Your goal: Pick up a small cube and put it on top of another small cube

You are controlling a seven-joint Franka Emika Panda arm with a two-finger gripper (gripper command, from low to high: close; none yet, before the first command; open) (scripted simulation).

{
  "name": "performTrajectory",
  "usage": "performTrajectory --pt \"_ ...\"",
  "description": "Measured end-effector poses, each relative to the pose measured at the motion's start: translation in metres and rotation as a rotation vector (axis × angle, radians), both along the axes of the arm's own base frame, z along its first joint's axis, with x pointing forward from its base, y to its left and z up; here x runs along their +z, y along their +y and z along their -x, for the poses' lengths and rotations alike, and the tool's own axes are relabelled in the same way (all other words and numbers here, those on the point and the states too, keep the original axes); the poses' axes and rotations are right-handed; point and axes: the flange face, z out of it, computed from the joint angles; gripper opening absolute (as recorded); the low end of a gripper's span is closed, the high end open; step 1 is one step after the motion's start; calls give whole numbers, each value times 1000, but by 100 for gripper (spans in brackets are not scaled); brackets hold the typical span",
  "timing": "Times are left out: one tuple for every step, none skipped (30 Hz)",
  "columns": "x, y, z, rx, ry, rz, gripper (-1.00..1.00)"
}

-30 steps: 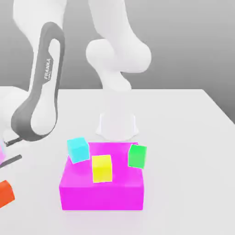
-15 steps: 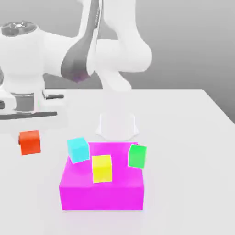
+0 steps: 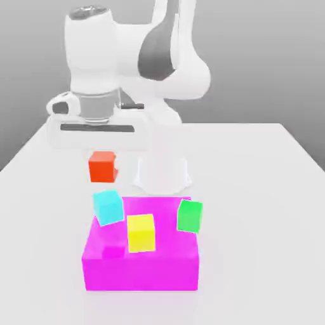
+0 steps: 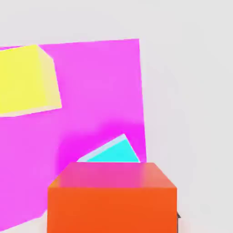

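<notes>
The small orange-red cube [image 3: 101, 170] hangs in the air under my hand, and my gripper [image 3: 101, 155] is shut on it. It sits a little above and just to the exterior view's left of a cyan cube [image 3: 108, 207], which rests at the big magenta block's [image 3: 139, 270] corner. In the hand view the orange-red cube [image 4: 111, 198] looms close, with part of the cyan cube [image 4: 113, 152] peeking out behind it on the magenta block [image 4: 100, 100]. The two cubes are apart.
A yellow cube [image 3: 141, 233] [image 4: 27, 79] lies on the magenta block's middle and a green cube [image 3: 190, 216] leans at its corner on the exterior view's right. The arm's white base [image 3: 162, 172] stands just behind the block. White table [image 3: 266, 209] stretches around.
My hand has swung from the exterior view's lower left up and to the right, carrying the orange-red cube to a spot over the cyan cube. The cubes on the block stayed put.
</notes>
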Motion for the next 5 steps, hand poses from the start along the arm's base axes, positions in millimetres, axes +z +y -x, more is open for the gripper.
performTrajectory --pt "-10 0 1 -1 0 0 -100" --pt "-19 0 2 -1 0 1 100" --pt "-19 0 2 -1 0 1 100" --pt "-19 0 2 -1 0 1 100" --pt "-19 0 2 -1 0 1 100"
